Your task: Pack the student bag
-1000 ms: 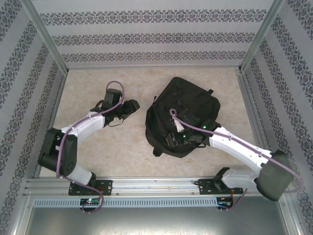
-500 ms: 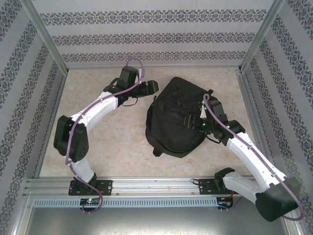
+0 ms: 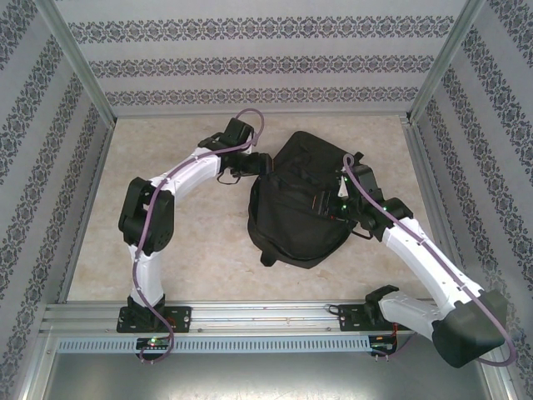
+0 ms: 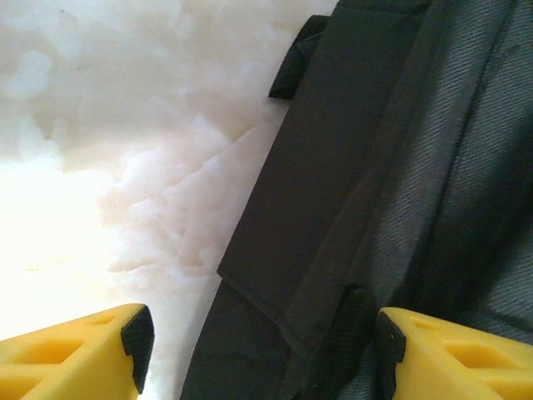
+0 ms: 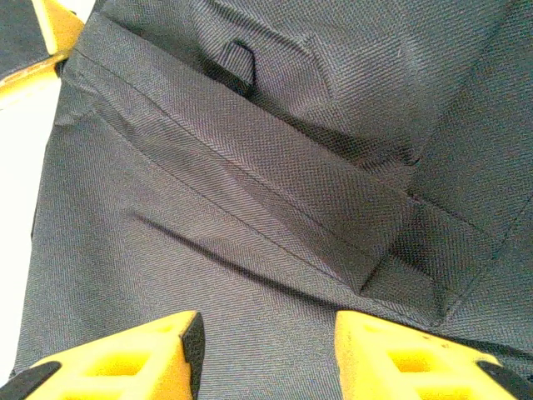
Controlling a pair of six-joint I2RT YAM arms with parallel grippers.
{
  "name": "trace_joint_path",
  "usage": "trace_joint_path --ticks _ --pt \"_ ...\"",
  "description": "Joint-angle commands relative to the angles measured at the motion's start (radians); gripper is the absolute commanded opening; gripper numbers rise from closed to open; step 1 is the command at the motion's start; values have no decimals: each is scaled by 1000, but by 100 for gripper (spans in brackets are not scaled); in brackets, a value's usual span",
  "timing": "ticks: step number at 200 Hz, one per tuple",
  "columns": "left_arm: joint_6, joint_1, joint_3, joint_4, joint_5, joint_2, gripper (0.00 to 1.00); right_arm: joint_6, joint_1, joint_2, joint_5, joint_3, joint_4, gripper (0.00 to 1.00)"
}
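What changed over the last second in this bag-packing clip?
The left gripper swung rightward and away from the bases, from over bare table to the far-left edge of the student bag, jaws open astride it. The right gripper shifted from the bag's near part toward its right middle, open above the fabric. Nothing taken or released; the bag stayed put.

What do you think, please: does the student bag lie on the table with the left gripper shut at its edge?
Not quite: the left wrist view shows the left gripper open at the edge of the student bag; the rest holds.
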Motion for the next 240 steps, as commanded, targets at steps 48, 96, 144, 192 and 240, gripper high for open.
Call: trace_joint_path --ticks 48,96,144,192,240 --pt "17 -6 57 -15 -30 43 43 8 36 11 -24 13 23 31" --pt "7 -1 81 -4 -3 64 32 37 81 56 -13 109 14 30" --pt "-16 27 68 22 23 67 19 86 120 193 -7 277 25 28" --pt "-59 43 11 103 73 33 5 111 138 348 6 418 48 25" --pt "-134 62 -102 225 106 -45 0 276 166 565 200 655 -135 27"
